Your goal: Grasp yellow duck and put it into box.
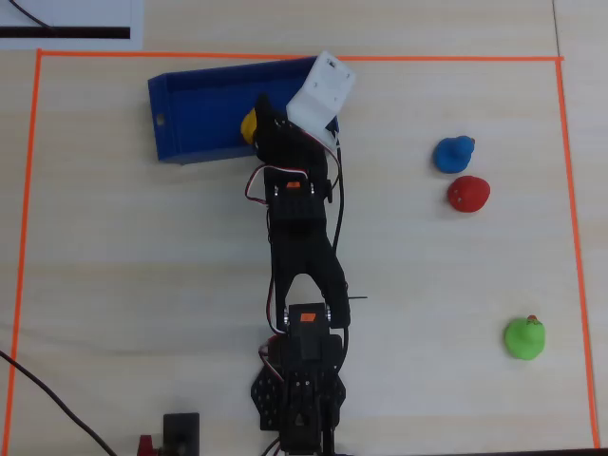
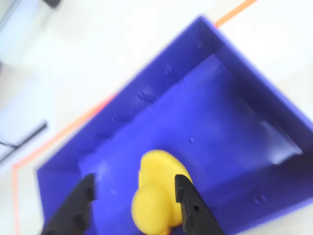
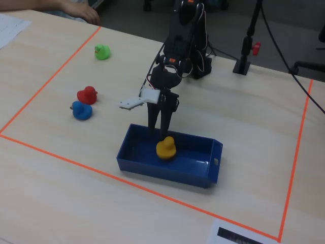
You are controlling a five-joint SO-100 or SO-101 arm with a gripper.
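The yellow duck (image 1: 249, 124) sits on the floor of the dark-blue box (image 1: 195, 106), near its middle. My gripper (image 1: 261, 123) is open and hangs over the box, just above the duck. In the wrist view the duck (image 2: 156, 196) lies between the two black fingers (image 2: 80, 203), close against the right one and well apart from the left one, over the box floor (image 2: 220, 112). In the fixed view the gripper (image 3: 158, 132) points down right behind the duck (image 3: 166, 148) inside the box (image 3: 195, 160).
A blue duck (image 1: 454, 154) and a red duck (image 1: 467, 193) sit together at the right, and a green duck (image 1: 524, 338) lies at the lower right. Orange tape (image 1: 285, 57) frames the work area. The box stands against its top edge.
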